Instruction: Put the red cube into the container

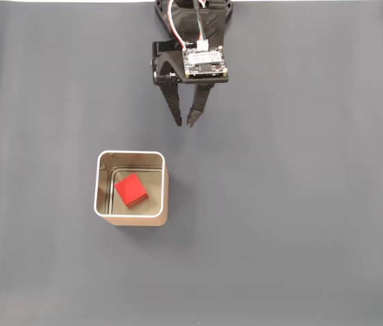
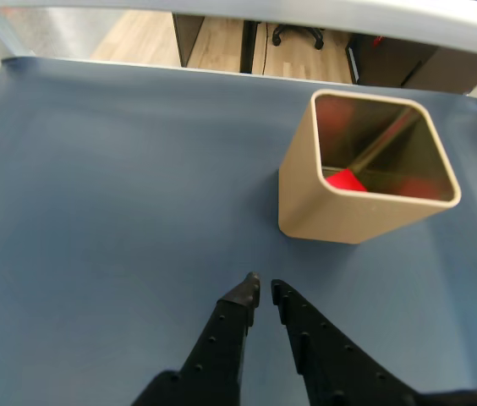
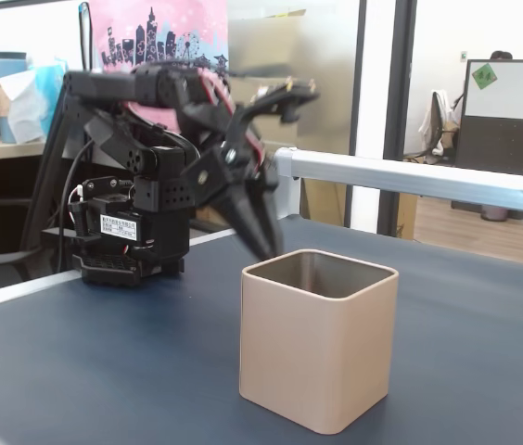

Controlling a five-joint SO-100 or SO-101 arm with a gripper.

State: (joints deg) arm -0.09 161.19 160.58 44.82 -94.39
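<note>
The red cube [image 1: 131,189] lies on the floor of the container [image 1: 139,220], a square tan tin with a pale rim. In the wrist view a corner of the red cube [image 2: 346,180] shows inside the container [image 2: 340,216]. My gripper [image 1: 184,123] hovers above the mat beyond the tin's far side, apart from it, its jaws drawn together to a thin gap with nothing between them. The wrist view has the gripper [image 2: 264,284] pointing at bare mat to the left of the tin. From the side, the gripper [image 3: 266,250] hangs behind the container [image 3: 317,371], and the cube is hidden.
A dark grey mat [image 1: 300,204] covers the table, with open room on every side of the tin. The arm's base [image 3: 132,232] stands at the back left in a fixed view. A metal rail [image 3: 410,178] runs along the table's far edge.
</note>
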